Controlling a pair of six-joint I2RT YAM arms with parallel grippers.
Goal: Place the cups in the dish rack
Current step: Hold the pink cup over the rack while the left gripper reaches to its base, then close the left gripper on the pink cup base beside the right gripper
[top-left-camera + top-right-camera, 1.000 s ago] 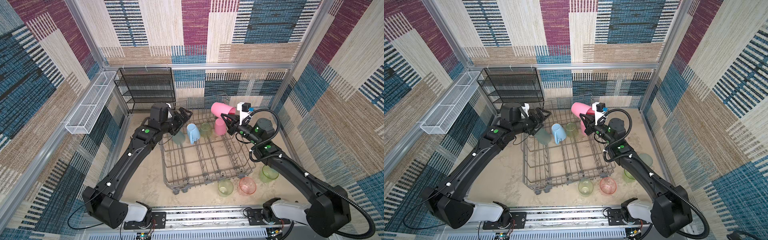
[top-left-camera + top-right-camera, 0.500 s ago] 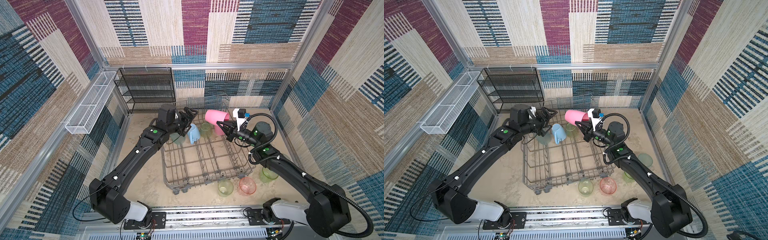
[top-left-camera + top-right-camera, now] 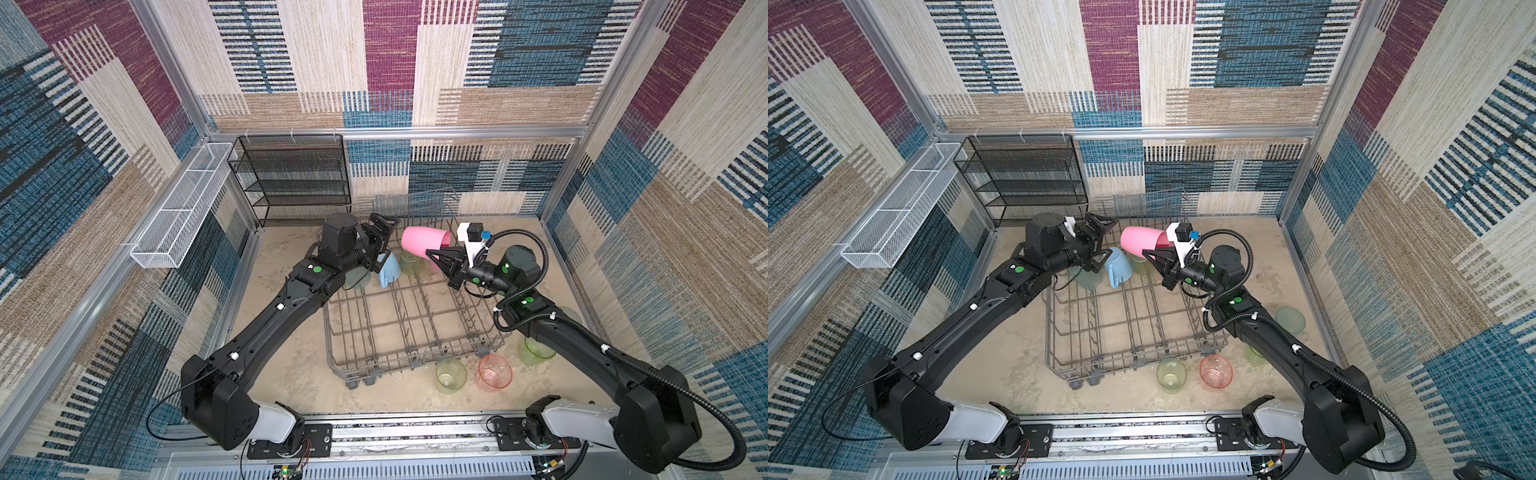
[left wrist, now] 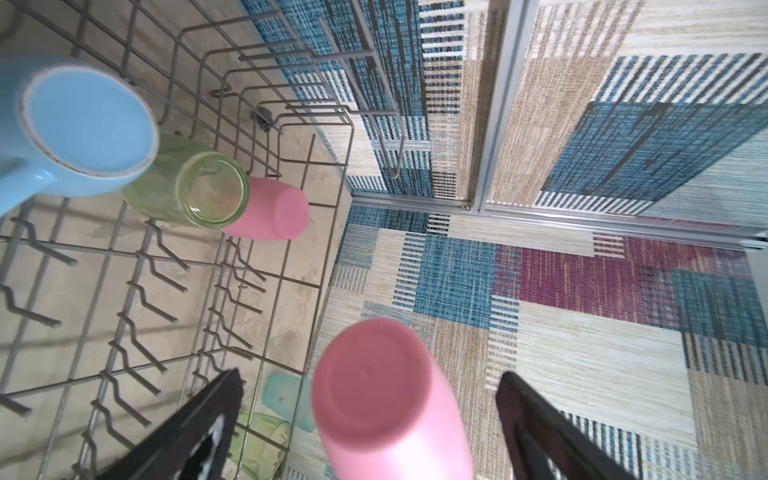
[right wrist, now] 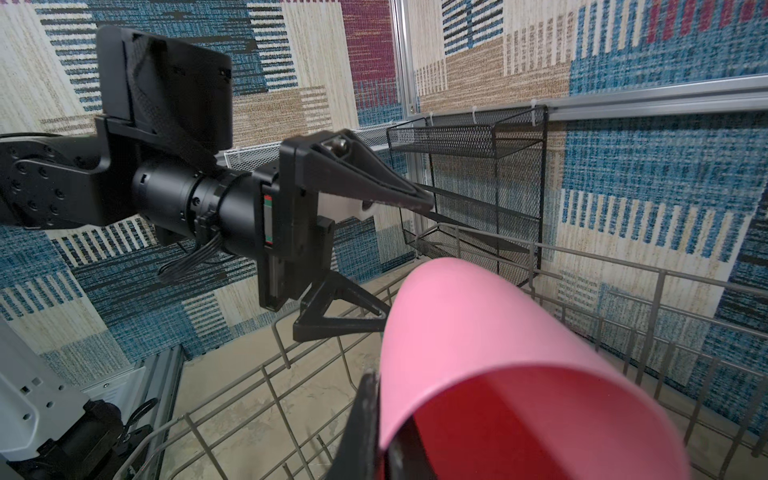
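Dish rack (image 3: 409, 352), grey wire on small wheels, sits mid-worktop (image 3: 291, 365) between the two arms. The left hand (image 3: 390, 239) hangs over the rack's far left corner, fingers spread wide and gripping nothing. The right hand (image 3: 435, 252) is clamped on the rim of an opaque pink cup (image 3: 420, 241). This cup lies on its side in the air above the rack's far row, its base turned toward the left hand and just beside those fingertips.

Under it, the far row holds a teal tumbler (image 3: 356, 281) partly hidden by the left arm. Next come a light-blue mug (image 3: 390, 272), a yellow-green tumbler (image 3: 410, 266) and a second pink cup (image 4: 272, 210), all three bottoms up and tilted.

Off the rack's near right corner, a loose yellow-green tumbler (image 3: 451, 374) and a pink-orange tumbler (image 3: 494, 372) stand mouth-up. A third yellow-green tumbler (image 3: 536, 351) and a teal cup (image 3: 1291, 320) are farther right.
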